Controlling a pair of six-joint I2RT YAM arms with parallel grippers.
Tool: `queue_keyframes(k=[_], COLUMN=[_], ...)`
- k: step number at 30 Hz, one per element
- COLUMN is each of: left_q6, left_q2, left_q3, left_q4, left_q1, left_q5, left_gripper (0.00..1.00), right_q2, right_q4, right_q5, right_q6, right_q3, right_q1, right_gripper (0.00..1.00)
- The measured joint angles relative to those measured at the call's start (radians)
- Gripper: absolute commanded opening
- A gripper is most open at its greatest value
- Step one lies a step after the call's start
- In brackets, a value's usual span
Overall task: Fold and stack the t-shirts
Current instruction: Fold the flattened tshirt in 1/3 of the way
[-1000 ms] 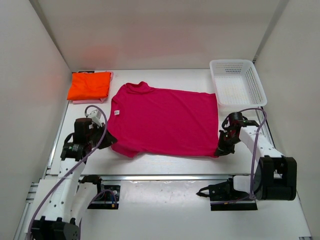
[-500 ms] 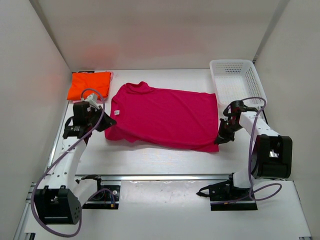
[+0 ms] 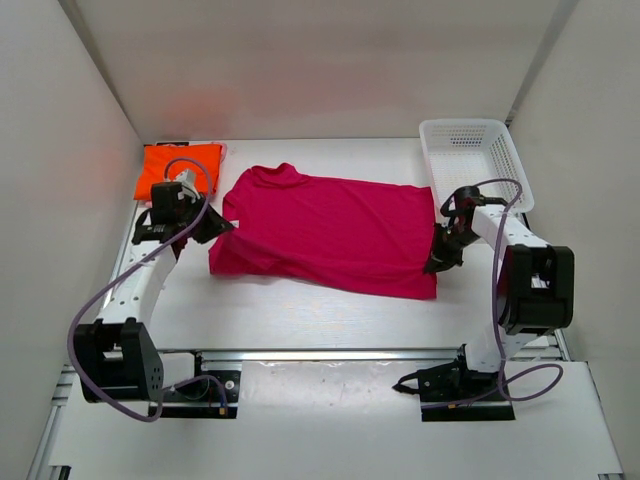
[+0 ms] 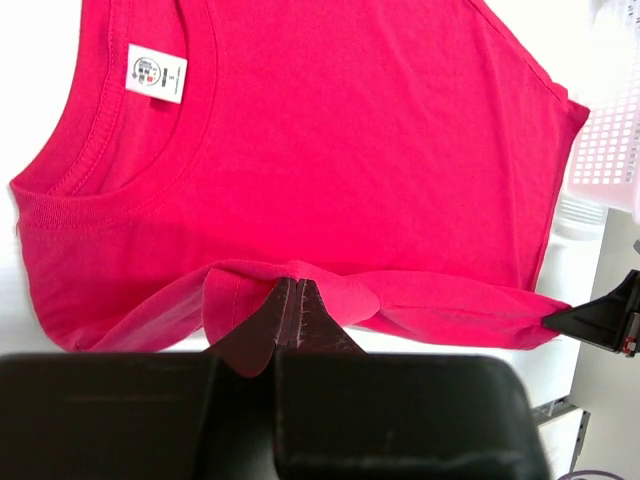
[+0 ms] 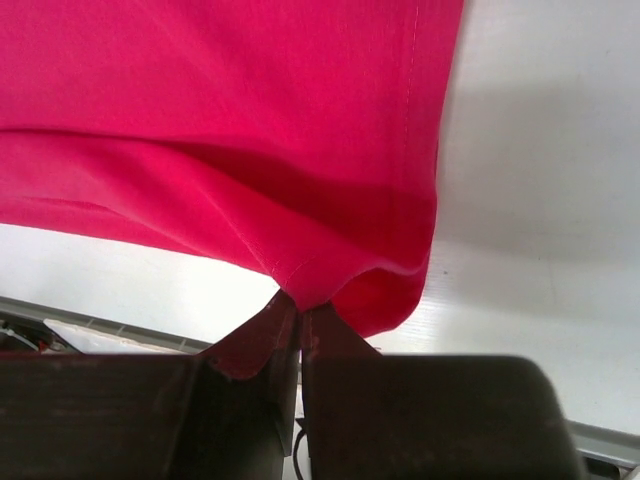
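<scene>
The deep magenta t-shirt (image 3: 330,228) lies spread across the middle of the table, collar to the left, with a white label (image 4: 156,73) inside the neck. My left gripper (image 3: 220,228) is shut on a pinch of its near left edge by the sleeve (image 4: 290,285). At the shirt's near right hem corner my right gripper (image 3: 438,262) is also shut on the fabric (image 5: 298,300). The pinched near edge is raised and drawn over the shirt (image 4: 350,130), which sags below the jaws (image 5: 220,100). A folded bright orange t-shirt (image 3: 180,168) lies at the far left corner, behind my left arm.
A white mesh basket (image 3: 474,162) stands at the far right corner, just behind my right arm, and its edge (image 4: 615,130) shows in the left wrist view. White walls close in the table on the left, right and far sides.
Both arms have moved toward the far side with the shirt's near edge in their jaws. The near edge now lies farther back, so the shirt looks narrower front to back.
</scene>
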State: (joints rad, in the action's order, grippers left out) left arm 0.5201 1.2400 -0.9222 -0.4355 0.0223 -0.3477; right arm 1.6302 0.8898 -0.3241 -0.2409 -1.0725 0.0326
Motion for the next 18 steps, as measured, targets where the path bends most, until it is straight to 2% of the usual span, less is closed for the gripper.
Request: queue_keyframes(k=[18], left_q6=[0.024], left_q2=[0.154], left_q3=[-0.076], left_q4=[0.068], left_q1=[-0.006], left_q5=[0.013], left_gripper=[0.0], right_q2=[0.119], right_q4=[-0.003], right_q5=[-0.01], right_q6=[0.021], right_q3=[-0.125], right_q1=[0.023], right_gripper=[0.0])
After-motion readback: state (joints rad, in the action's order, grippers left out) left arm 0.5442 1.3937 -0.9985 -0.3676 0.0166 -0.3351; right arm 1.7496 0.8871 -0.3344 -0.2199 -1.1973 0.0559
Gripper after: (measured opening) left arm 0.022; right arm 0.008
